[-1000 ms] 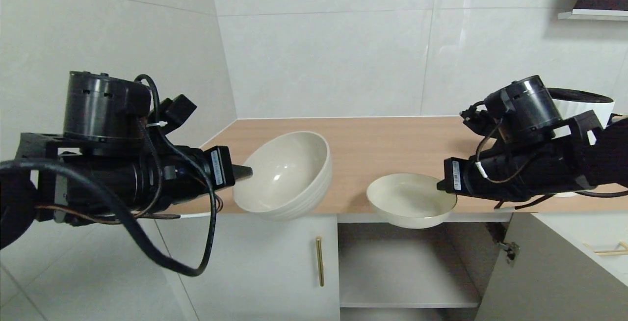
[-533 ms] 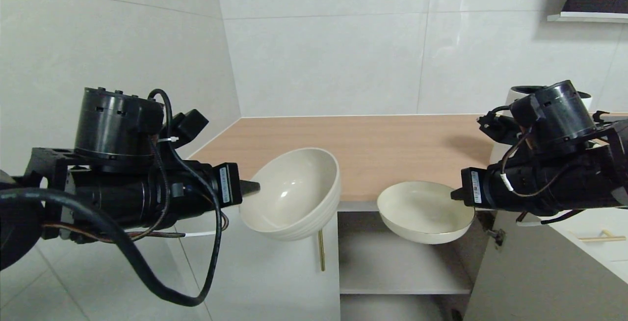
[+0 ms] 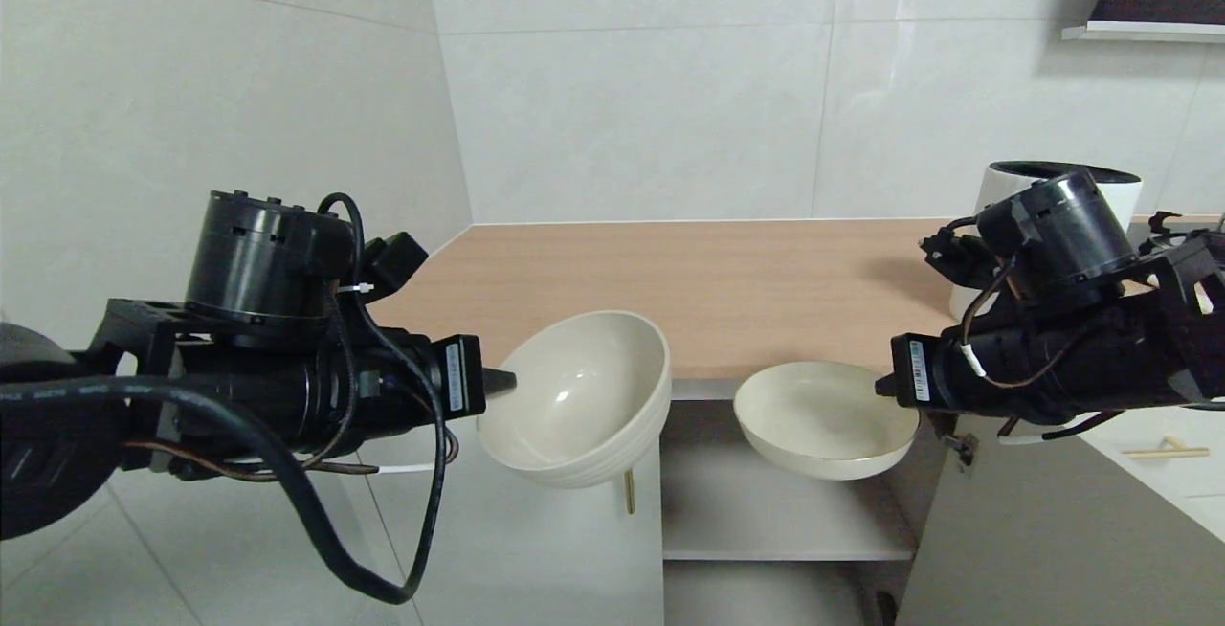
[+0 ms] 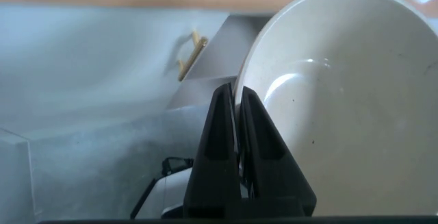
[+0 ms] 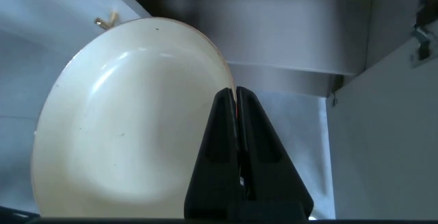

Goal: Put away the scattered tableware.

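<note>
Shallow cream ceramic bowl [image 3: 823, 420], pinched by the fingers of the right gripper [image 3: 885, 379], hangs lower centre before the open white cabinet shelf [image 3: 766, 521]; the left gripper [image 3: 502, 380] clamps a deep cream ceramic bowl [image 3: 584, 406].

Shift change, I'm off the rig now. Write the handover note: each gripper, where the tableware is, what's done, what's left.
Left gripper: shut on the rim of the deep bowl, which is held tilted in the air at the counter's front edge.
Right gripper: shut on the rim of the shallow bowl, which is held in front of the open cabinet.
Done: both bowls are off the countertop; the cabinet door stands open.
Left: probably set both bowls on the cabinet shelf, then release.
</note>
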Tool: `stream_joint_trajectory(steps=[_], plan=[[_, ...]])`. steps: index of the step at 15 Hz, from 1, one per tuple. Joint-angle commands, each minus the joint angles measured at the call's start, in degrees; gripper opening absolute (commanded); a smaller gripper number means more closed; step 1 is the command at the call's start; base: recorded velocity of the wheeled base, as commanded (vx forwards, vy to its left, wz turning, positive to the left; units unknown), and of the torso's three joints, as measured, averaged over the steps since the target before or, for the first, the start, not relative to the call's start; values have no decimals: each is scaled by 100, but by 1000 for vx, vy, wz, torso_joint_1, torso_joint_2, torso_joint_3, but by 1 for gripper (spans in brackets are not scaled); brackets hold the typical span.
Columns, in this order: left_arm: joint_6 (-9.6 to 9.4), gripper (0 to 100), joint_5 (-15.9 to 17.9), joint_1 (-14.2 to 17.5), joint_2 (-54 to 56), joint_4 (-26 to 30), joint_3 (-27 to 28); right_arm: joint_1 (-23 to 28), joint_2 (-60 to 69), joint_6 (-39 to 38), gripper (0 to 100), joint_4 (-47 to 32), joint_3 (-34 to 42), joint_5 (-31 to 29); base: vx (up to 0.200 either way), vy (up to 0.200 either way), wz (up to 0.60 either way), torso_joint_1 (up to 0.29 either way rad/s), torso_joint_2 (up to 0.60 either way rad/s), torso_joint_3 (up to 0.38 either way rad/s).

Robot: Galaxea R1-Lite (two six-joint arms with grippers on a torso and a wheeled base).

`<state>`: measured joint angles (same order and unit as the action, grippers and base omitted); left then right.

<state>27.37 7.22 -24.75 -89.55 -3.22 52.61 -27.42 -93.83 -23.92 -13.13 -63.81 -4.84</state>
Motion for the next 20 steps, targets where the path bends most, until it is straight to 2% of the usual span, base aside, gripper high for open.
stream_joint_trajectory(steps=[1, 12, 20], plan=[[-3, 0, -1, -21, -54, -3, -14, -1, -74, 1, 0, -5, 0, 1, 0, 0, 0, -129, 339, 217], [-12, 0, -1, -21, -106, -3, -14, -1, -250, 1, 0, 3, 8, 1, 0, 0, 0, -154, 447, 292], [-12, 0, -1, -21, -115, -3, -14, -44, -592, 10, 0, 74, 61, 9, 0, 0, 0, -23, 59, 47]])
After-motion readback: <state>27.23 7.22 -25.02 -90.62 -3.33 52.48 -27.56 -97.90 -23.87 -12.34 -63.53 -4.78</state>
